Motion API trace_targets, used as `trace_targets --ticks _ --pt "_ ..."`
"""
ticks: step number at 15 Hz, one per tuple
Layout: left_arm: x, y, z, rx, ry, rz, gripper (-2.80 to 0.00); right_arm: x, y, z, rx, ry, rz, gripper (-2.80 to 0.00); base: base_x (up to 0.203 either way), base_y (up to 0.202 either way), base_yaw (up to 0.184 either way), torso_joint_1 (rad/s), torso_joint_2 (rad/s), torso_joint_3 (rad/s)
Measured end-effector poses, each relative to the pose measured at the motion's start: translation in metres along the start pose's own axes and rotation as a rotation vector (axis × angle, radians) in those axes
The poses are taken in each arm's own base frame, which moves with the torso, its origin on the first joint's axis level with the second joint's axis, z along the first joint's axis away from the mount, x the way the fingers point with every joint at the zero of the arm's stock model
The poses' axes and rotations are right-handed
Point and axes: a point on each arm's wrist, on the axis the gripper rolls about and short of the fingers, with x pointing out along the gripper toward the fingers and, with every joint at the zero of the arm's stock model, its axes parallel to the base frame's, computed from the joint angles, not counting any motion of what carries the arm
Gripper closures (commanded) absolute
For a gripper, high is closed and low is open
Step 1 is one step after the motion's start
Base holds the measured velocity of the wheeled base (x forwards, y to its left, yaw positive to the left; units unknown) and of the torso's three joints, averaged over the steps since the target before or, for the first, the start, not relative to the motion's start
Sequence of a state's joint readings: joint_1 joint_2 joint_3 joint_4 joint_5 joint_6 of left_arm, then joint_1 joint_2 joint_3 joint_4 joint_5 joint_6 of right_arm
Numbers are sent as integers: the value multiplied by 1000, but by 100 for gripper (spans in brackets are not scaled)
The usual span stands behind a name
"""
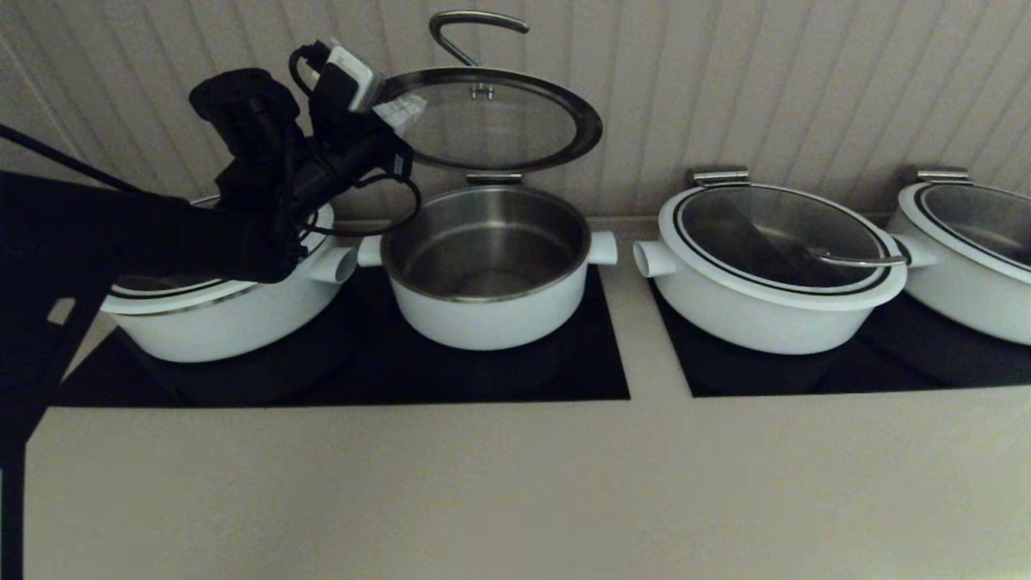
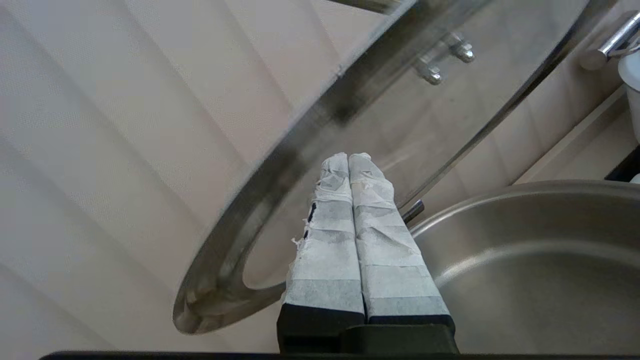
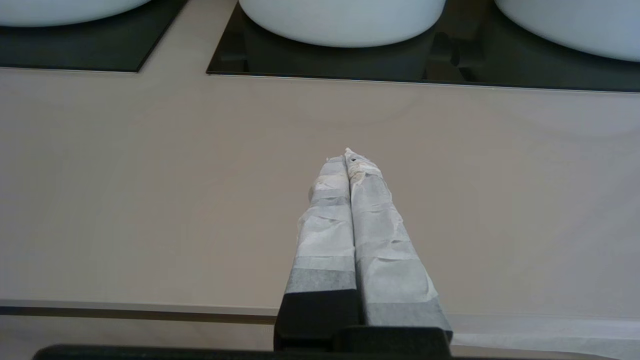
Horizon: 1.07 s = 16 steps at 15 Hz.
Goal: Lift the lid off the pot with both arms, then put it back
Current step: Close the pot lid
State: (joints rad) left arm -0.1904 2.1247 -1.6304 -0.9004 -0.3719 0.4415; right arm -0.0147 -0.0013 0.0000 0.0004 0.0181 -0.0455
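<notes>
Taped left gripper [image 2: 349, 159] fingers pressed together under the raised lid [image 1: 491, 121], upper centre, hinged above the pot [image 1: 486, 266]. Ease it down slowly. Right gripper [image 3: 350, 156] closed, idle over counter.

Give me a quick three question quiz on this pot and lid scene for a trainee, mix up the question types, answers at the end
1. True or false: the lid lies shut on the pot.
2. Which gripper is up against the lid? A) left gripper B) right gripper C) both
3. Fill in: the right gripper hangs over the bare ______, in front of the pots.

Key
1. False: it stands tilted open on its rear hinge.
2. A: its shut fingers rest under the glass.
3. Counter.
</notes>
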Motion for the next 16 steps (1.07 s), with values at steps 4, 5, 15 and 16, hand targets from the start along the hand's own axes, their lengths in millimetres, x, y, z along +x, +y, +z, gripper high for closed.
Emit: trace_targets --ticks 4,5,15,16 --pt "0 1 1 2 -3 3 0 0 0 0 0 0 0 0 0 0 0 0 0 0" --pt "0 1 1 2 -2 2 0 0 0 0 0 0 0 0 0 0 0 0 0 0" --pt "-62 -20 11 -70 176 -79 0 0 0 0 0 0 -1 0 0 0 0 0 0 0" --pt "-72 -19 17 -72 188 -79 0 0 0 0 0 0 -1 0 0 0 0 0 0 0"
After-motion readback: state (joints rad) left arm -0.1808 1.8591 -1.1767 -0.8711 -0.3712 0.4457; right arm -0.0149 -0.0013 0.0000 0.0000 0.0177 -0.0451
